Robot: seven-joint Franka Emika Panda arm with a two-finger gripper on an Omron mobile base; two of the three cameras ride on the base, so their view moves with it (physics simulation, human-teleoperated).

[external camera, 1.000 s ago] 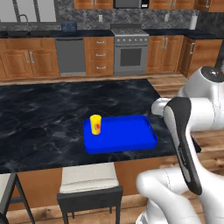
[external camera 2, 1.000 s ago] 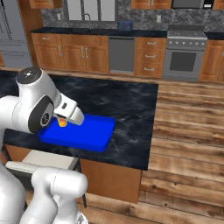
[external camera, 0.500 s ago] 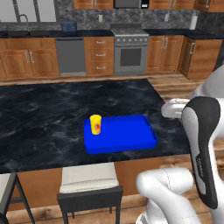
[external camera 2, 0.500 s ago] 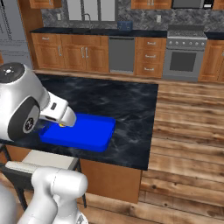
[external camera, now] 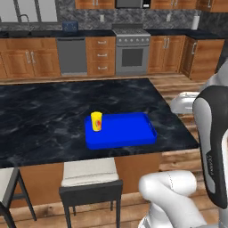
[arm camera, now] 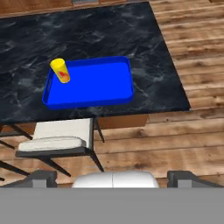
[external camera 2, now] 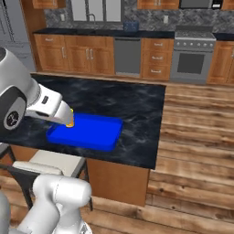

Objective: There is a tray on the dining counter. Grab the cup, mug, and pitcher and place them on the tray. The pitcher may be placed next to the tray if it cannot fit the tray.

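Blue tray [external camera: 120, 131] is sitting on the dining counter [external camera: 53, 111], close to the front edge and toward the corner where the black marble ends. The cup [external camera: 96, 121] stands upright inside the tray, tucked in at the left end near the rim, with its red-orange mark facing the camera. From the hand view you look down on it all from pretty high up: the tray [arm camera: 94, 83] with the cup [arm camera: 61, 70] in its left corner, and a cushioned stool [arm camera: 61, 135] pushed up against the counter just below it. The gripper [arm camera: 113, 177] is well above and apart from everything, fingers [arm camera: 43, 177] spread as wide as they go, nothing between them. The right base view has the arm's white forearm covering most of the cup [external camera 2: 70, 123].
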